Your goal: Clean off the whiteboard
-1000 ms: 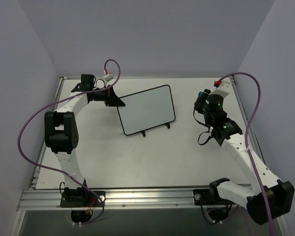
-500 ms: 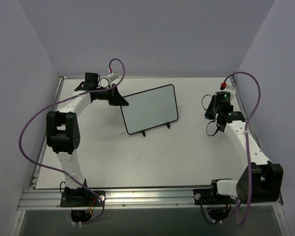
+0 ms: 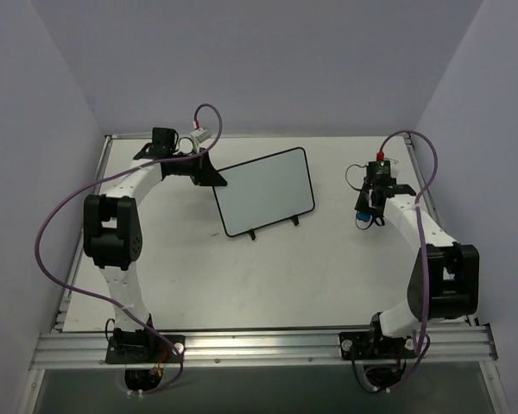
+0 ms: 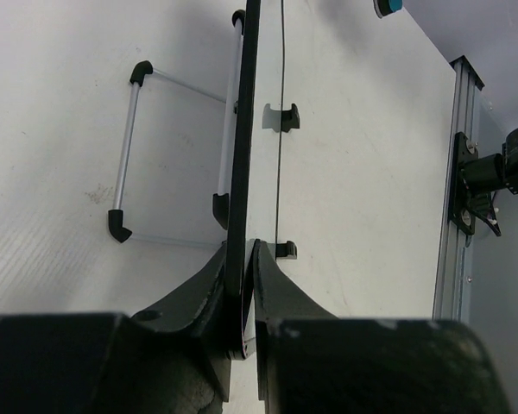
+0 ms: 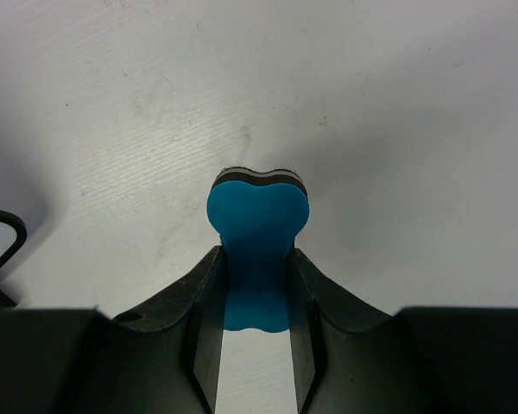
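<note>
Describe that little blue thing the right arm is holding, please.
It is a small blue bone-shaped eraser, seemingly foam, with thin white and dark layers showing at its rounded far end. The right tool pinches its narrow waist between two black fingers, so one lobed end sticks out forward. It is held over the white table, right of the black-framed whiteboard. Whether it touches the tabletop cannot be told.

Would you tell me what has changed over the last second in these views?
The right gripper, shut on the blue eraser, drew back toward the near edge as its elbow folded in. The left gripper carried the whiteboard slightly rightward. Both grips stayed, and the board stayed blank.
</note>
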### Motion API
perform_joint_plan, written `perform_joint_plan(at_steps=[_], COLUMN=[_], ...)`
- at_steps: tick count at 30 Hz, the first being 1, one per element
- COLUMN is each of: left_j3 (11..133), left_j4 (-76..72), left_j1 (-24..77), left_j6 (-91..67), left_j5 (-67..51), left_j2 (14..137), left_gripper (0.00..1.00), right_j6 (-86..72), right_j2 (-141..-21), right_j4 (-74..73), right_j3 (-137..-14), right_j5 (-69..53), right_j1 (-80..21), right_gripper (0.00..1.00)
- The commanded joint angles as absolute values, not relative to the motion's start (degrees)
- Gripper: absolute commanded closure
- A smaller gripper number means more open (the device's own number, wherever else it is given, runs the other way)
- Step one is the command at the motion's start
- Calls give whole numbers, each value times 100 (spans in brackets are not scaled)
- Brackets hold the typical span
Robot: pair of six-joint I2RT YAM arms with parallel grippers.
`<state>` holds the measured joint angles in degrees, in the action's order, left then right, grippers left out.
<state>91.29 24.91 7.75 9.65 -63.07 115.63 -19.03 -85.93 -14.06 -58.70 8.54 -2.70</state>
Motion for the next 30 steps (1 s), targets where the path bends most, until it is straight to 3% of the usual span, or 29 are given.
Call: perform_joint_plan(at_steps=[1,5,7,9,12,13,17,30], left_j3=[9299,9299,9273,9255,9290,9299,9308,9185], left_j4=[2522,2496,2479,2443,2478,2479,2487,2268], left_j1=[826,809,800,791,782,774,756,730], left_j6=[1441,1415,1398,1398,1406,1406,1406,1213], left_j5=[-5511,-5458,-5440,-5432,-5440,-5449,-5449,-5238], left_j2=[11777,11777,11751,11725,11716,11707,11663,11487], left_gripper=[82,79,78,78,77,75,65,41], right_j6=[-1995,-2004,-2039,-2083,-2197,-2206,-2171,-2101], right_j2=[-8894,-9578,-9773,-9896,-9783,-9730,-9406,-8824], right_j4=[-1345,-1169,-1134,-1038,-958,-967,-1133,-1195], right_j3=[-5801,-5730,-5739,-5705,-5625,-5634,-5704,-5634], right_j5=[818,922,1054,1081,1169,1212,1327,1187], right_j1=[-193,-176,-150,-149,-167,-176,-167,-167], right_gripper=[95,91,80,79,61,46,18,15])
